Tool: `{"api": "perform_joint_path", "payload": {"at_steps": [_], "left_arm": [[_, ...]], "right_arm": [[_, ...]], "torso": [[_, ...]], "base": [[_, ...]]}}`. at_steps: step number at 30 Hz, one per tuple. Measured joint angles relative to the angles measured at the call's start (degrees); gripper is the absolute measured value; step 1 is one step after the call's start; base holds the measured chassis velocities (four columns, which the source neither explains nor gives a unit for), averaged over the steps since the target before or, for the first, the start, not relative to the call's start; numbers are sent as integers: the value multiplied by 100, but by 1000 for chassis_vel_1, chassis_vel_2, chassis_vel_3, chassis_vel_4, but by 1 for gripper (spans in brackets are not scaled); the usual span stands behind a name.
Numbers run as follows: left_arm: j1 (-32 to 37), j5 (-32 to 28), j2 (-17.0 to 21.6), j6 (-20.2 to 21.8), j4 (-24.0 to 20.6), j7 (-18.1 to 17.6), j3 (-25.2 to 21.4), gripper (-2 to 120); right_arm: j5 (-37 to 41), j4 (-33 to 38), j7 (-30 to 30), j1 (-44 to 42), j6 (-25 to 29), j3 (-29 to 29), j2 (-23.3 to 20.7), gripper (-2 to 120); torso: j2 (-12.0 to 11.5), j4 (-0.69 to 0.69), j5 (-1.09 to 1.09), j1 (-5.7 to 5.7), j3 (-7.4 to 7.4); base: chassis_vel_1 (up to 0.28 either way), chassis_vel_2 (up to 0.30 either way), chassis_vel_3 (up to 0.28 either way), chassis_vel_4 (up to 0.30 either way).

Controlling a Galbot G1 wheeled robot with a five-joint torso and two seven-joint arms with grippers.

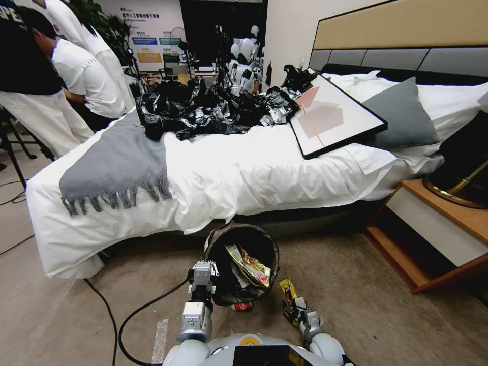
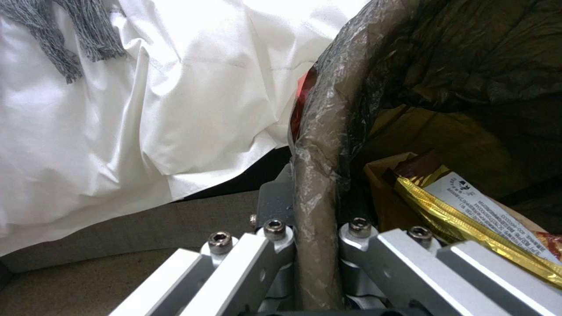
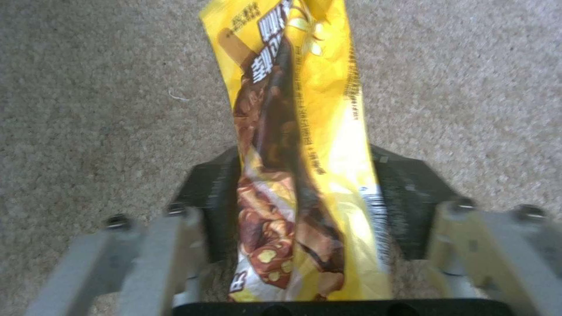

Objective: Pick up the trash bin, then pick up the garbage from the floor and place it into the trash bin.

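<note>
While the left tool [image 1: 209, 285] clamps the trash bin [image 1: 244, 264] rim over beige carpet [image 1: 356, 284] near the white bed [image 1: 229, 173], the right tool [image 1: 294, 308] pinches a yellow wrapper [image 3: 304, 145] just right of it.

I see the trash bin [image 1: 243, 264] tilted, black-lined (wrappers inside); a yellow wrapper [image 1: 287, 291] lying beside it, on the carpet.

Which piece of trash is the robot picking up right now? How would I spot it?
Start at the big white bed, then drop to the bin on the floor before it. Just right of the bin, the right pincer grips a wrapper: bright yellow, with a brown chocolate bar pictured on it.
</note>
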Motion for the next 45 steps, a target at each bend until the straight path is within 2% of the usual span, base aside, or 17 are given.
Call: {"api": "perform_joint_path", "payload": {"at_steps": [4, 5, 6, 8, 10, 11, 15, 26, 34, 37, 38, 40, 42, 43, 45], "left_arm": [[-7, -1, 1, -1, 6, 0, 1, 1], [-9, -1, 2, -2, 9, 2, 3, 1], [-9, -1, 2, -2, 9, 2, 3, 1], [-13, -4, 3, -3, 16, 3, 3, 1], [-13, -4, 3, -3, 18, 3, 3, 1], [-14, -5, 4, -3, 23, 5, 6, 1], [-21, -6, 1, -4, 34, 7, 9, 1], [-3, -11, 20, -4, 43, 8, 0, 1], [14, -12, 35, -5, 25, 8, 7, 1], [21, -9, 47, -5, 28, 11, 13, 1], [21, -9, 47, -5, 28, 11, 13, 1], [20, -4, 58, -5, 49, 15, 21, 1], [23, 1, 65, -5, 53, 18, 22, 1], [23, 1, 65, -5, 53, 18, 22, 1], [18, 2, 68, -5, 54, 21, 20, 1]], "right_arm": [[-48, -10, 5, -8, 40, 16, 4, 41], [-68, -26, 7, -13, 72, 27, 2, 30], [-68, -26, 7, -13, 72, 27, 2, 30], [-83, -33, 11, -17, 91, 41, -2, 20], [-86, -34, 14, -17, 93, 44, -3, 18], [-94, -37, 15, -18, 99, 53, -6, 10], [-103, -47, 17, -18, 123, 78, -7, 0], [-41, 471, 127, -81, 439, 265, 53, 0], [393, 1400, 433, 39, 516, 634, 167, 0], [507, 2225, 531, 49, 578, 783, 180, 0], [507, 2225, 531, 49, 578, 783, 180, 0], [538, 2810, 531, 45, 826, 813, 184, 0], [599, 3473, 291, 23, 1348, 782, 194, 0], [599, 3473, 291, 23, 1348, 782, 194, 0], [713, 4031, -106, -9, 1786, 677, 193, 0]], "torso": [[0, 0, -3, 0, 0], [0, 0, -5, 0, 1], [0, 0, -5, 0, 1], [0, -1, -4, 0, 1], [0, -1, -3, 0, 1], [0, -1, -2, 0, 0], [0, -3, -6, 0, 1], [-1, -2, -4, 0, 1], [-1, 1, -4, 1, 1], [-1, 0, -5, 1, 1], [-1, 0, -5, 1, 1], [-1, 0, -4, 0, 1], [-1, 0, -5, 0, 1], [-1, 0, -5, 0, 1], [-1, 0, -5, 0, 1]], "base": [[0, 0, 0, 0], [0, 0, 0, 0], [0, 0, 0, 0], [0, 0, 0, 0], [0, 0, 0, 0], [0, 0, 0, 0], [0, 0, 0, 0], [0, 0, 0, 0], [0, 0, 0, 0], [0, 0, 0, 0], [0, 0, 0, 0], [0, 0, 0, 0], [0, 0, 0, 0], [0, 0, 0, 0], [0, 0, 0, 0]]}}
